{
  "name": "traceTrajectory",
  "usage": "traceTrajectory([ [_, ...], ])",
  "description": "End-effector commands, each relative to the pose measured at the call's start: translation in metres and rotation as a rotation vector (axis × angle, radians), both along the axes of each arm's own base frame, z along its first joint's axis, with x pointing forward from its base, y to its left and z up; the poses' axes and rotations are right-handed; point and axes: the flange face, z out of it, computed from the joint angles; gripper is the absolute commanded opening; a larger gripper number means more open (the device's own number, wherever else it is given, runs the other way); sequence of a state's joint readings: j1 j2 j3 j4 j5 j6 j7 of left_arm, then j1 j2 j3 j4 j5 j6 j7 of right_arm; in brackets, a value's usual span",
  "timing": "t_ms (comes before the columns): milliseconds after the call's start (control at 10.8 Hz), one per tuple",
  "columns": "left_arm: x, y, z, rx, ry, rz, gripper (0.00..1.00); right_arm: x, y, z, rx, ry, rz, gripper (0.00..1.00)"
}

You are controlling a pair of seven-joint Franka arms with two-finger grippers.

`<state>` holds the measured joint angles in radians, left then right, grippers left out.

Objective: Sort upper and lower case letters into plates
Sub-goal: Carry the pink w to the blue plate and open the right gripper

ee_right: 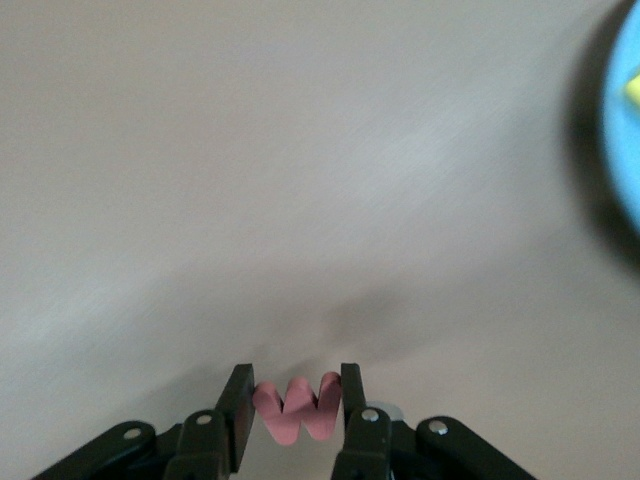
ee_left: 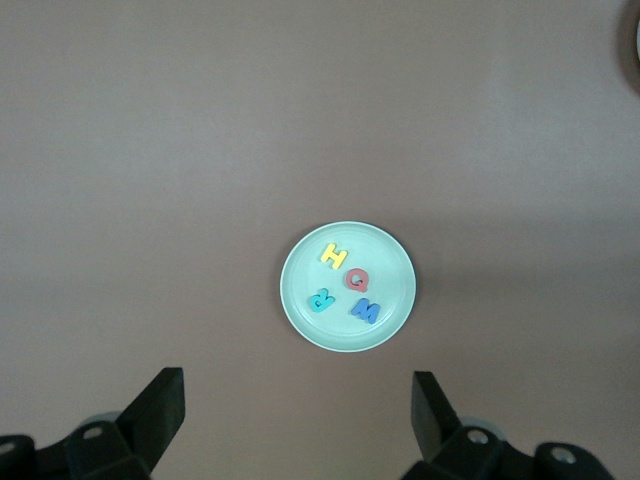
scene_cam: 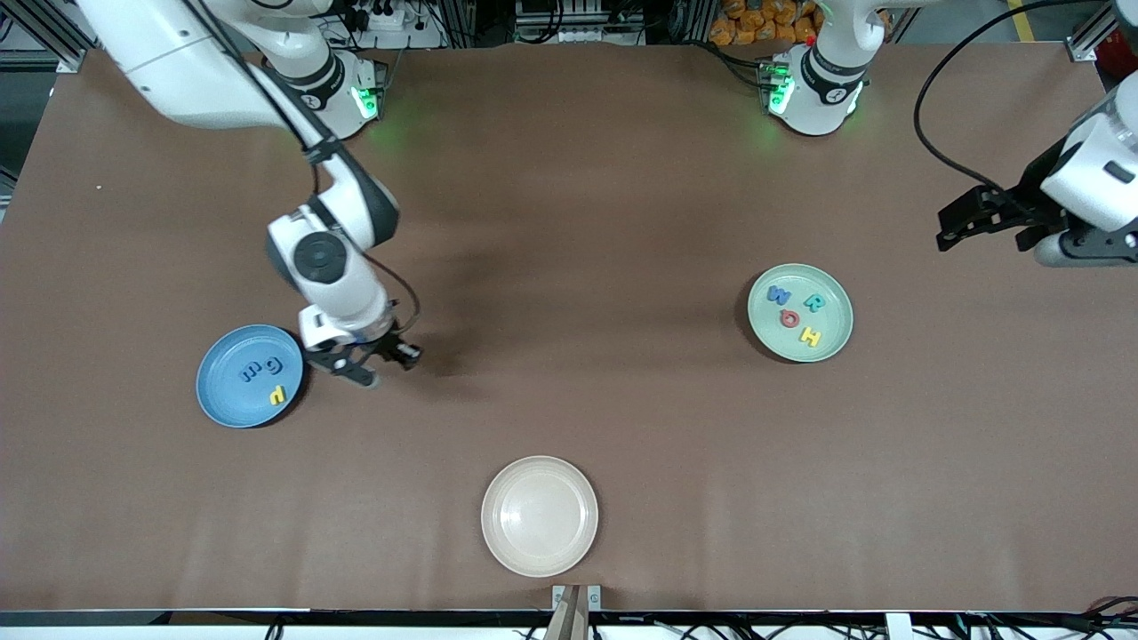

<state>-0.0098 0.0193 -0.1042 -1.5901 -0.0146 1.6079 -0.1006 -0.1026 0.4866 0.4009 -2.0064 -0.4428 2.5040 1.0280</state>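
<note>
My right gripper (scene_cam: 384, 364) hangs just above the table beside the blue plate (scene_cam: 227, 396). In the right wrist view it (ee_right: 294, 395) is shut on a salmon letter "w" (ee_right: 296, 410). The blue plate holds two blue letters (scene_cam: 262, 368) and a yellow one (scene_cam: 278, 395); its edge shows in the right wrist view (ee_right: 625, 150). The mint green plate (scene_cam: 770, 329) holds a blue W, teal R, salmon Q and yellow H (scene_cam: 809, 336). It also shows in the left wrist view (ee_left: 392, 262). My left gripper (scene_cam: 949, 233) waits open and empty, high over the left arm's end of the table (ee_left: 296, 415).
A cream-white plate (scene_cam: 540, 516) lies empty near the table's edge closest to the front camera, midway between the two arms' ends. The brown table (scene_cam: 578, 267) is bare between the plates.
</note>
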Motion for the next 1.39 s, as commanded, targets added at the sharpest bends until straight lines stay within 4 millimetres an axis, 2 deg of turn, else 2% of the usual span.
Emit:
traceTrajectory([
  [0, 0.001, 0.0, 0.01, -0.008, 0.001, 0.007, 1.0, 0.018, -0.077, 0.003, -0.065, -0.001, 0.004, 0.0],
  [186, 0.001, -0.002, 0.011, -0.008, -0.001, 0.004, 1.0, 0.025, -0.129, -0.001, -0.127, 0.013, 0.061, 0.0],
  [464, 0.002, 0.007, 0.011, 0.001, -0.001, 0.03, 1.0, 0.026, -0.181, -0.005, -0.201, 0.034, 0.119, 0.0],
  [650, 0.002, 0.005, 0.011, 0.001, -0.001, 0.027, 1.0, 0.024, -0.225, -0.005, -0.255, 0.06, 0.182, 0.0],
  [743, 0.002, 0.005, 0.012, 0.001, -0.004, 0.028, 1.0, 0.023, -0.239, -0.004, -0.269, 0.074, 0.22, 0.0],
  [836, 0.001, 0.006, 0.013, 0.001, -0.006, 0.03, 1.0, 0.023, -0.245, -0.001, -0.275, 0.075, 0.23, 0.16],
  [928, 0.001, 0.007, 0.013, 0.001, -0.005, 0.03, 1.0, 0.023, -0.246, -0.001, -0.275, 0.074, 0.221, 0.88],
  [1021, 0.001, 0.007, 0.013, 0.001, -0.006, 0.03, 1.0, 0.023, -0.244, 0.001, -0.277, 0.073, 0.229, 1.0],
  [1207, 0.001, 0.004, 0.013, 0.001, -0.006, 0.027, 1.0, 0.021, -0.238, 0.003, -0.286, 0.104, 0.227, 1.0],
  [1300, 0.001, 0.003, 0.013, 0.001, -0.006, 0.025, 1.0, 0.018, -0.236, 0.011, -0.293, 0.119, 0.219, 1.0],
])
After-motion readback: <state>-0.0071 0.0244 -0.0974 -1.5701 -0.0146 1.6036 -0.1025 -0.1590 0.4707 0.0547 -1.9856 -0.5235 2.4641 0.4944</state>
